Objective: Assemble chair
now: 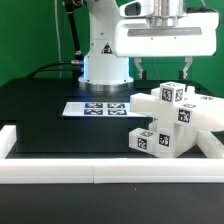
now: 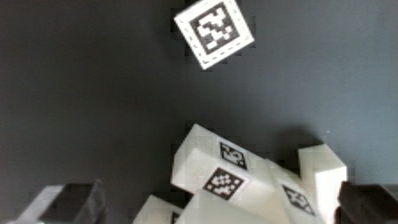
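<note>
The gripper (image 1: 161,66) hangs open and empty above the chair (image 1: 170,122), a cluster of white tagged parts at the exterior view's right. Several look joined; one tagged cube (image 2: 217,32) lies apart, so work is left.

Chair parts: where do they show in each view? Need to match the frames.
Exterior view: chair parts clustered on the exterior view's right, below the open gripper.
Wrist view: chair parts in frame, close up, tags facing the camera.
Shared landmark: the black table under them.
</note>
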Controlling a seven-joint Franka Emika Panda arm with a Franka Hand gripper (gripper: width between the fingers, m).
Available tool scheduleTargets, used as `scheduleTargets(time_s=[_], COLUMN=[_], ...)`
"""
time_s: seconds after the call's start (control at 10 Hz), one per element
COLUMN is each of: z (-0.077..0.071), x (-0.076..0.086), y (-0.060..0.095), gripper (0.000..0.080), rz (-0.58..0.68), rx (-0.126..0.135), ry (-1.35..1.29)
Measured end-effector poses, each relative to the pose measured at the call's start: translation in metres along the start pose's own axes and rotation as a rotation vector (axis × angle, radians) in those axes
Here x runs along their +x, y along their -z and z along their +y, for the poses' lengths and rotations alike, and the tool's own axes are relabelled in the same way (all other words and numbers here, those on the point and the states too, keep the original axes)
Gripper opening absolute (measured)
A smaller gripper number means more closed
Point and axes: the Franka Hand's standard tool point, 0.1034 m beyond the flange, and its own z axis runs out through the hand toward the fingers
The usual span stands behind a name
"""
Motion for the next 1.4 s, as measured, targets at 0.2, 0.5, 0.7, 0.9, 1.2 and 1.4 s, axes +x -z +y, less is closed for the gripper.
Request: scheduleTargets(time_s=[0.2,0.5,0.7,0.9,1.2,1.4], z=[-0.001,0.004,0.003,0.0,0.0,0.001], x=[-0.006,-0.006,-0.013,-0.019,-0.023,-0.023], y=[0.001,-0.002,-0.007,-0.016,-0.026,-0.026], gripper=[0.0649,0.0649,0.0649,0.0649,0.0649,0.0649], rz=[-0.153,-0.176,-0.186,-0.15,-0.155,-0.155], rx=[-0.02,-0.027,-0.031,-0.033,-0.052,-0.052], ry=[0.008,0.02,0.022,0.019,0.031,0.029])
